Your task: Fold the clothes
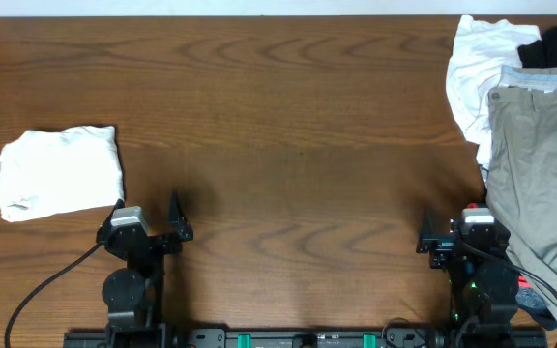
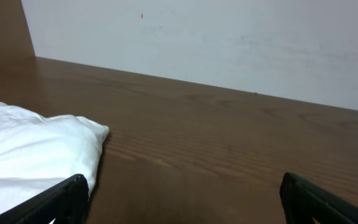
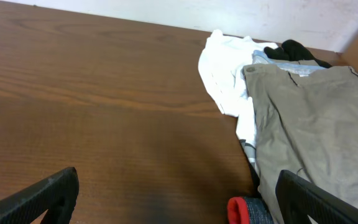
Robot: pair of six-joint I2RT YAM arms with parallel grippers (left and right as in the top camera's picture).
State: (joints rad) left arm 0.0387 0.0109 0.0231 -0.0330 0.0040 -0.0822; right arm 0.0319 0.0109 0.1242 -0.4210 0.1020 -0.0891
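Note:
A folded white cloth (image 1: 61,172) lies at the left of the table; it also shows in the left wrist view (image 2: 30,155). A pile of clothes sits at the right edge: khaki trousers (image 1: 542,174) on top, a white piece (image 1: 477,68) and a black piece (image 1: 554,46) behind; the right wrist view shows the trousers (image 3: 309,124) and white piece (image 3: 225,74). My left gripper (image 1: 148,224) is open and empty just right of the folded cloth. My right gripper (image 1: 453,232) is open and empty beside the trousers.
A dark blue item with a red edge (image 3: 250,210) lies under the trousers near my right gripper, also in the overhead view (image 1: 535,298). The brown wooden table (image 1: 288,126) spreads between the cloth and the pile. A white wall (image 2: 229,43) stands behind it.

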